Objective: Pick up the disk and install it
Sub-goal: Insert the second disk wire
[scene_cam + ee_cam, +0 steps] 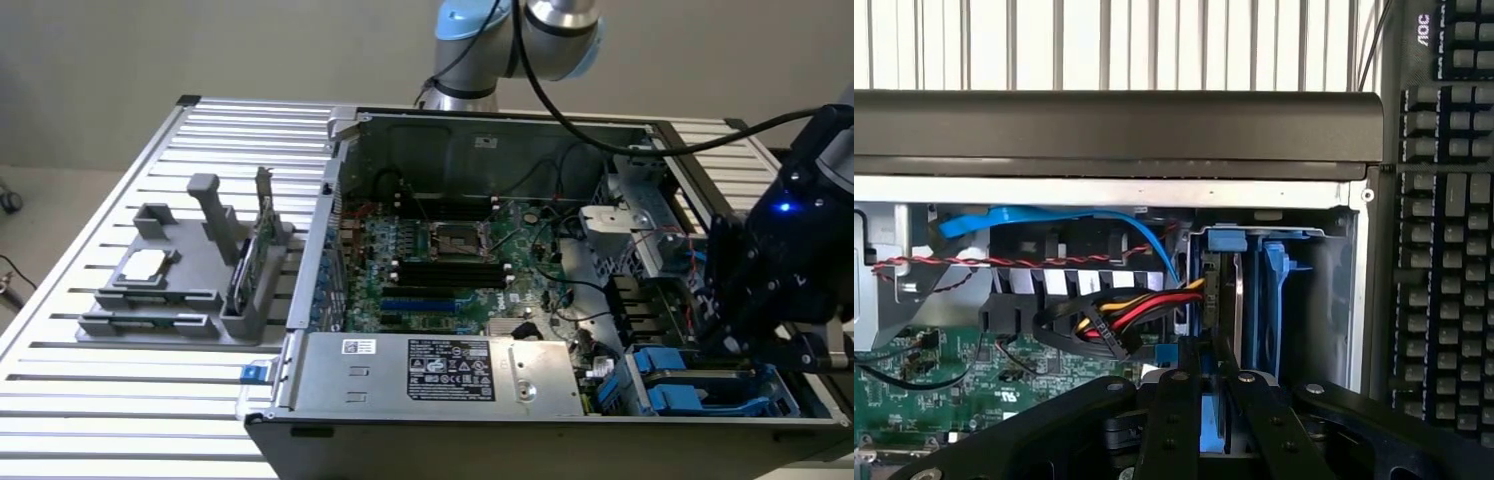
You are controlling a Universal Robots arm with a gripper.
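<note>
The disk (1220, 300) stands in the case's (400, 425) drive bay.

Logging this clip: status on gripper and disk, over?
Gripper low over drive bay, narrowly set. Disk upright in bay, fingers alongside. Cable bundle close beside.

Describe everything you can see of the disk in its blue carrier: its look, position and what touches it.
The disk stands on edge inside the drive bay at the corner of the open computer case. Its dark edge shows between parts of a blue plastic carrier with a blue tab on its end. A second blue carrier stands beside it. The gripper is close above it, its black fingers on either side of the carrier; whether they press it cannot be told. A bundle of coloured wires reaches its side.
</note>
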